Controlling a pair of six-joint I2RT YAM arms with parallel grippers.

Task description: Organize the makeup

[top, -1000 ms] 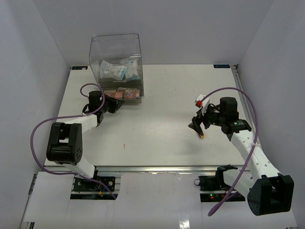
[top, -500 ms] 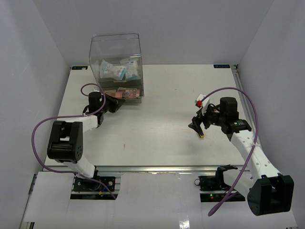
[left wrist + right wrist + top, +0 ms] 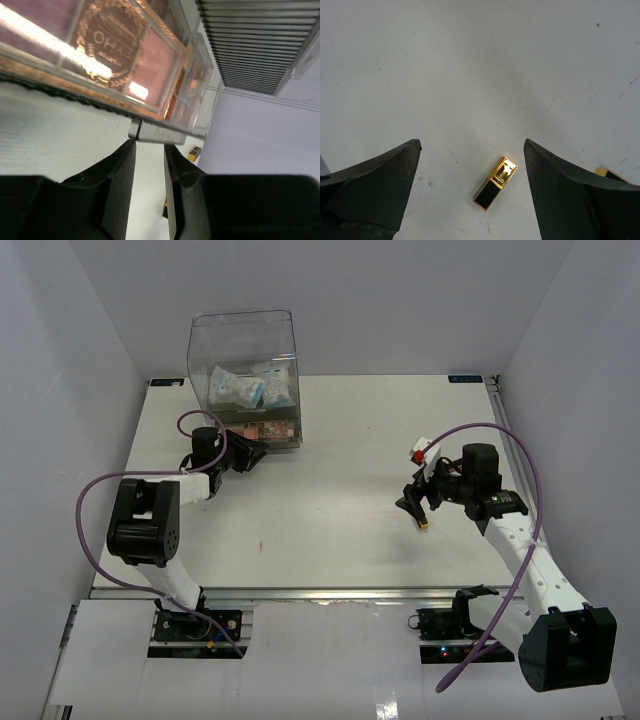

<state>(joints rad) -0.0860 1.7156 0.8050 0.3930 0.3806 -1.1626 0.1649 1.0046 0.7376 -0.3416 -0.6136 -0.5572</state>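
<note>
The clear box point(image 3: 240, 335) holds blue-white packets point(image 3: 250, 388) on its upper level and pink-brown palettes point(image 3: 262, 430) in the bottom drawer. My left gripper point(image 3: 248, 455) is at the drawer front. In the left wrist view its jaws point(image 3: 149, 145) stand almost shut and empty, tips against the drawer's grey tab point(image 3: 150, 132), with a palette point(image 3: 110, 40) behind the clear wall. My right gripper point(image 3: 412, 505) is wide open and empty point(image 3: 471, 145) above a black-gold tube point(image 3: 495, 190) lying on the table point(image 3: 425, 525). No silver case is in view.
A second gold tube point(image 3: 610, 175) lies just right of my right finger. A tube also shows far off in the left wrist view point(image 3: 194, 152). The white table point(image 3: 340, 490) is walled on three sides.
My left gripper has moved toward the box and the drawer with the palettes has slid further in. The right arm has not moved.
</note>
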